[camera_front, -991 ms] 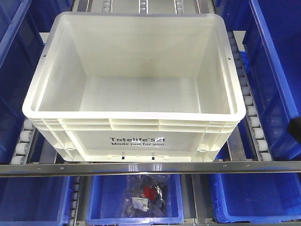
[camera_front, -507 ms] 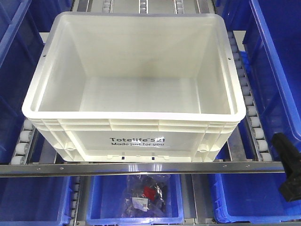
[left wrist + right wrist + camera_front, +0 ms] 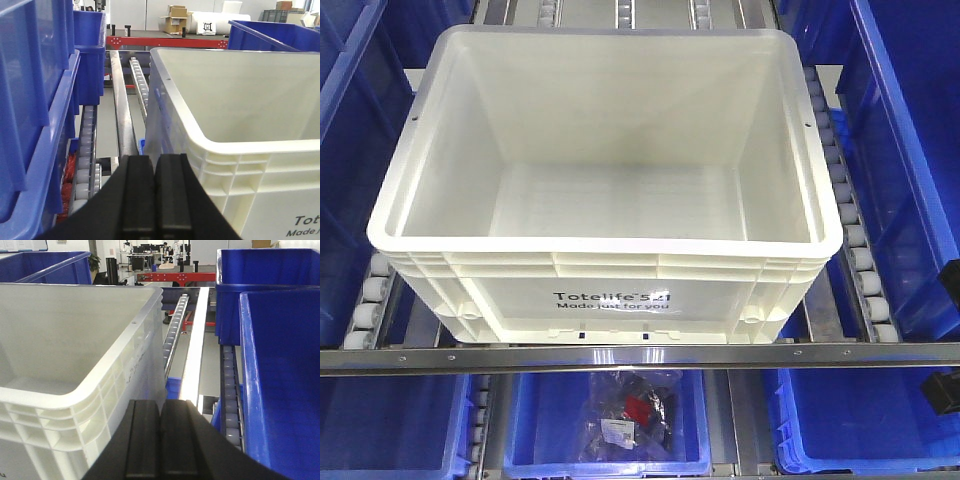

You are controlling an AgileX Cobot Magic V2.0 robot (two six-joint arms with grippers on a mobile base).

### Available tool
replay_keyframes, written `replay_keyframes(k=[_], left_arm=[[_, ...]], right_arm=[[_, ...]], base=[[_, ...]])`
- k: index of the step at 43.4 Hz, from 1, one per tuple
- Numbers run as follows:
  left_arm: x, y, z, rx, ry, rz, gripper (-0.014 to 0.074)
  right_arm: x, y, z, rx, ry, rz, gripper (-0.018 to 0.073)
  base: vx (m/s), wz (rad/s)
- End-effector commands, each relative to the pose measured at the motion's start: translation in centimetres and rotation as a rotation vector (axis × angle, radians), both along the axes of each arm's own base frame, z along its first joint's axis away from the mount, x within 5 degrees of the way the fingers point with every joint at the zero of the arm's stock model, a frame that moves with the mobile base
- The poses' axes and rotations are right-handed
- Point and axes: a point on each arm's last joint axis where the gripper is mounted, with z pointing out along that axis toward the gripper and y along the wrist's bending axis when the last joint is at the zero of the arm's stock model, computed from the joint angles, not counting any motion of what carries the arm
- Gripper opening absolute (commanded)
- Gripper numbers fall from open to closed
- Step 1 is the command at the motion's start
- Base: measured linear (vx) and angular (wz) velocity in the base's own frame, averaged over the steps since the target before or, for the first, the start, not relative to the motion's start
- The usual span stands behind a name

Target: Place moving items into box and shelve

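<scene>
Roller shelving [image 3: 850, 240] lined with blue plastic bins [image 3: 910, 150] carries everything. Nearest, the left gripper [image 3: 154, 200] and right gripper [image 3: 161, 440] are both clenched, grasping nothing. Just beyond and between them, untouched, sits the large white ribbed plastic crate [image 3: 610, 290], with nothing inside.

box [image 3: 605, 290]: white plastic, smooth with a faint sheen, ribbed rim, black print on the front
bins [image 3: 905, 150]: blue plastic, glossy, light glinting on the walls
rail [image 3: 620, 357]: bare metal, brushed and shiny (small rivets along it)
rollers [image 3: 855, 255]: pale grey plastic wheels, matt, set in metal tracks
bag [image 3: 628, 415]: clear film, crinkled and shiny
left claw [image 3: 154, 200]: black, matt, lengthwise ridges on the pads
right claw [image 3: 160, 440]: black, matt, same ridged pads
cartons [image 3: 175, 17]: brown cardboard, dull
</scene>
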Motion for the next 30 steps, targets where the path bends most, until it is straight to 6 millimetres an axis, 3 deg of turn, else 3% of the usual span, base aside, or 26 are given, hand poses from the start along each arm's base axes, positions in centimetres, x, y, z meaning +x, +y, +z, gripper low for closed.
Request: replay_keyframes(k=[1, 23, 30], left_arm=[[0.06, 0.08, 1.53, -0.034, -0.083, 0.008, -0.0008], [0.06, 0.08, 1.53, -0.031, -0.084, 0.008, -0.0009], [-0.75, 0.17, 1.05, 0.021, -0.094, 0.004, -0.0008]], right_arm=[[0.19, -0.21, 1.58, 0.023, -0.084, -0.027, -0.0010], [0.20, -0.21, 1.58, 0.023, -0.085, -0.027, -0.0008], [0.20, -0.21, 1.58, 0.023, -0.085, -0.027, -0.0008]], base=[[0.00, 0.00], [0.00, 0.00], [0.00, 0.00]])
